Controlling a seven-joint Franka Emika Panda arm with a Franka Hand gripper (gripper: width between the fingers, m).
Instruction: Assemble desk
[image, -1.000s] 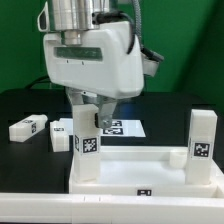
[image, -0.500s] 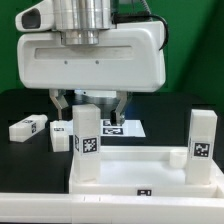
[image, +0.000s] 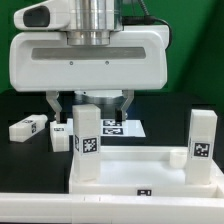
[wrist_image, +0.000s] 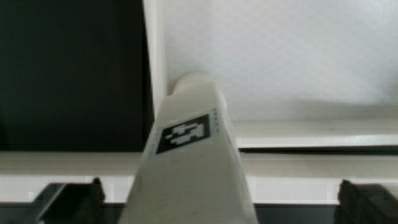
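The white desk top (image: 140, 168) lies rim-up at the front. One white tagged leg (image: 86, 140) stands upright at its corner on the exterior view's left, and a second leg (image: 203, 138) stands at the right corner. My gripper (image: 89, 104) hangs open right above the left leg, with one finger on each side of its top. In the wrist view this leg (wrist_image: 192, 150) rises between the two dark fingertips (wrist_image: 71, 200), with a gap on both sides. The desk top (wrist_image: 285, 70) shows behind it. Two more legs (image: 28, 127) (image: 62, 137) lie loose on the black table.
The marker board (image: 122, 128) lies flat on the table behind the left standing leg. The robot's wide white hand fills the upper half of the exterior view and hides what is behind it.
The hand has turned about its vertical axis from an angled pose to broadside over the left leg, and its fingers now straddle the leg's top. The legs and desk top have not moved.
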